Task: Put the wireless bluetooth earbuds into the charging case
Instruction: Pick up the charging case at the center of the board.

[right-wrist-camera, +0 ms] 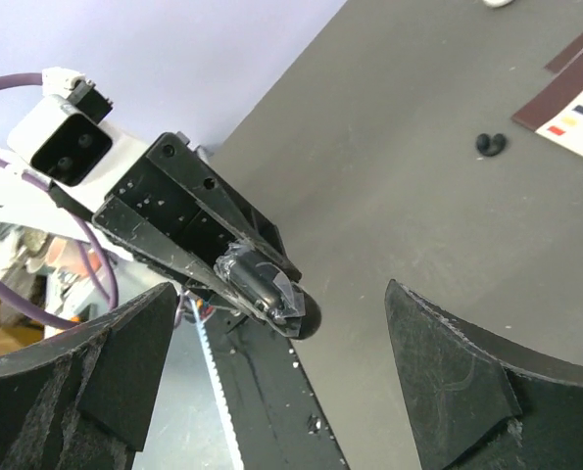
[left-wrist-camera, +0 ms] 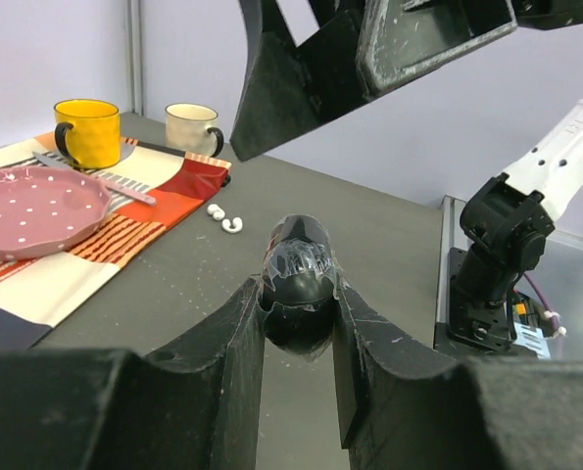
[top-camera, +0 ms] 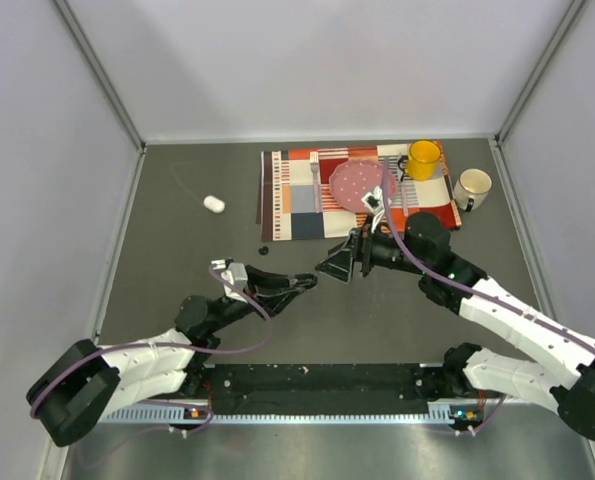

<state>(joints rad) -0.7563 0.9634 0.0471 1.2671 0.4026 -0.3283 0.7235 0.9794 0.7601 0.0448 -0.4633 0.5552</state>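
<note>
- The white earbuds [left-wrist-camera: 234, 223] lie on the bare table [left-wrist-camera: 369, 235], just beside the placemat's [left-wrist-camera: 124, 230] edge.
- A black earbud [right-wrist-camera: 489, 144] lies on the table near another corner of the mat.
- My left gripper [left-wrist-camera: 299, 294] is clenched on the black charging case [left-wrist-camera: 296, 266].
- My right gripper [right-wrist-camera: 279, 294] is spread wide, facing the case without touching it.

Glossy black case [left-wrist-camera: 296, 289], matt grey table [left-wrist-camera: 374, 245]
</note>
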